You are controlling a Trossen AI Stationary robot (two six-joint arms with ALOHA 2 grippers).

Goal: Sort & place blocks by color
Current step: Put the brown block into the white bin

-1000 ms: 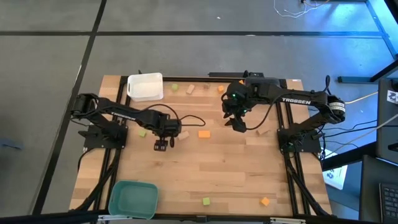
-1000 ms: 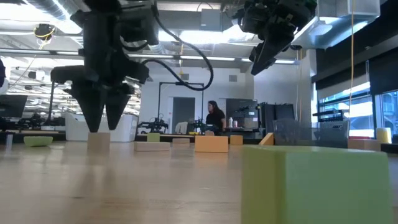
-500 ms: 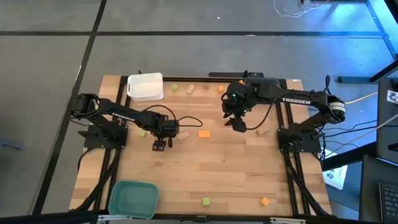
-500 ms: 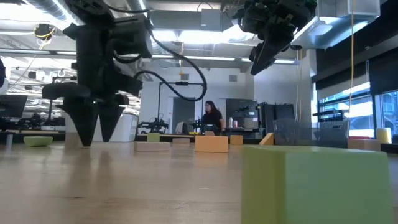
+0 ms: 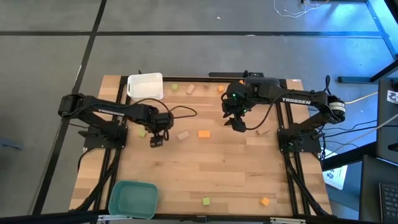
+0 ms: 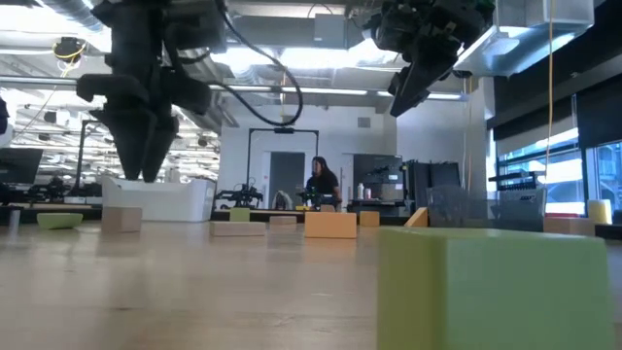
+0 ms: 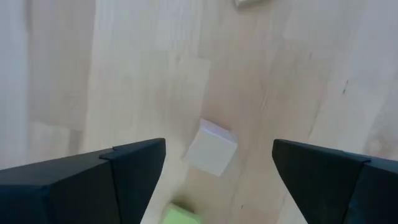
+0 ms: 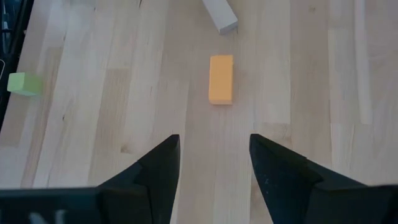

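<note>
My left gripper (image 5: 155,140) hangs open above the table's left middle, fingers pointing down. In the left wrist view (image 7: 219,163) a tan block (image 7: 211,148) lies flat on the wood below the gap between its fingers. A green block (image 7: 180,214) sits beside that one. In the low view the gripper (image 6: 146,175) hangs clear above the tan block (image 6: 121,219). My right gripper (image 5: 238,124) hovers open and high over the far right middle (image 8: 214,162). An orange block (image 8: 221,79) lies ahead of it, well apart from the fingers.
Loose blocks lie about: green (image 5: 142,133), tan (image 5: 183,135), orange (image 5: 203,134), tan (image 5: 264,130), several along the far edge (image 5: 190,89), and green (image 5: 206,201) and orange (image 5: 265,201) near the front. A white tray (image 5: 145,86) stands far left, a teal tray (image 5: 132,198) near left.
My left gripper has risen off the table and moved toward the table's left edge. The tan block beneath it has shifted a little left and lies on the wood, clear of the fingers. My right arm has kept still.
</note>
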